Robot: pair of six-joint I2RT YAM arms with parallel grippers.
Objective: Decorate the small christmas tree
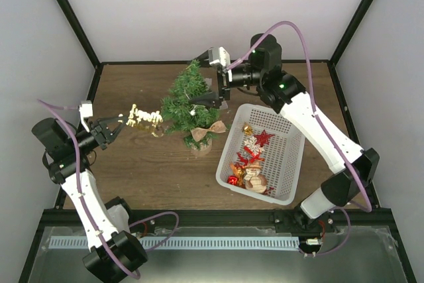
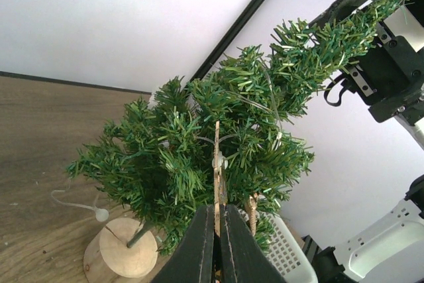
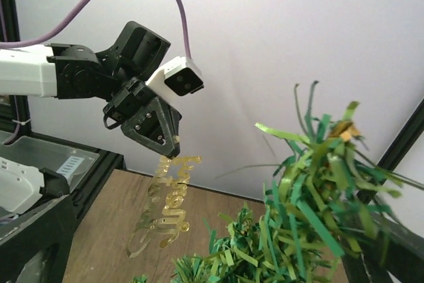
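The small christmas tree [image 1: 182,101] leans on its round tan base [image 1: 199,140] at the table's middle. It also shows in the left wrist view [image 2: 172,164] and close up in the right wrist view [image 3: 298,230]. My left gripper [image 1: 119,124] is shut on a flat gold lettering ornament [image 1: 146,118] and holds it in the air just left of the tree. That ornament is edge-on in the left wrist view [image 2: 216,164] and hangs from the left gripper [image 3: 164,145] in the right wrist view. My right gripper [image 1: 207,99] is open around the tree's upper part, with its fingers mostly hidden by foliage.
A white basket [image 1: 299,164] stands right of the tree and holds a red star [image 1: 264,138] and several red and gold ornaments. A burlap bow [image 1: 213,127] sits by the tree's base. A white string with a bead [image 2: 99,213] lies on the table.
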